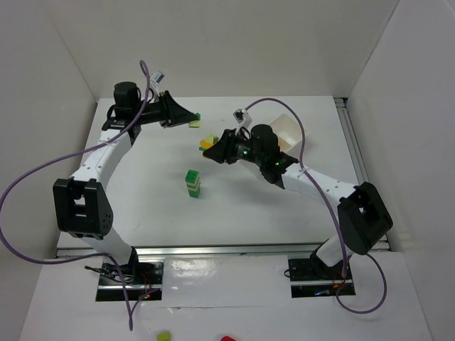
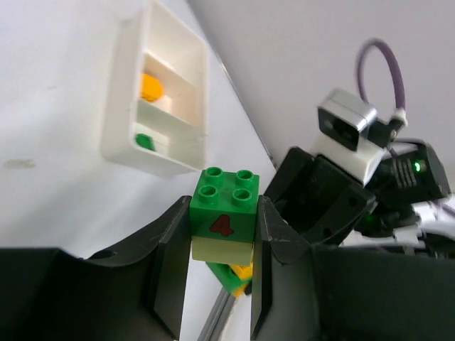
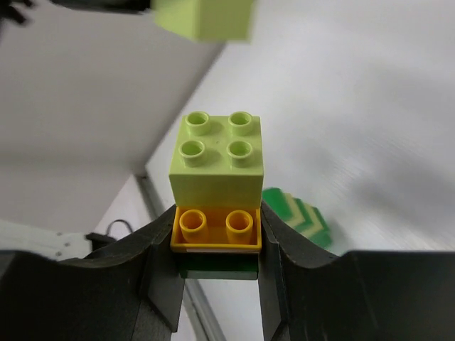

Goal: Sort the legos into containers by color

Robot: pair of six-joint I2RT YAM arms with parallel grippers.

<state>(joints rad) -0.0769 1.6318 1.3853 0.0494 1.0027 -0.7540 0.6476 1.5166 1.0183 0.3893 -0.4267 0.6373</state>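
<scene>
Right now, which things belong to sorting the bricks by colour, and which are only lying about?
Belong to the job: green-on-pale plastic brick stack in the left gripper; lime-on-yellow plastic brick stack in the right gripper; green plastic brick stack on the table; white divided plastic tray.
Only lying about: purple cables; small green bit and small red bit off the table.

Pinched sideways in left jaws: green brick [image 2: 224,206], red-marked, joined to a pale one; in right jaws: lime-on-yellow stack [image 3: 217,177]; standing mid-worktop: green striped stack [image 1: 192,182]; near far right corner: white tray [image 2: 122,106], yellow and green pieces in separate compartments.
</scene>
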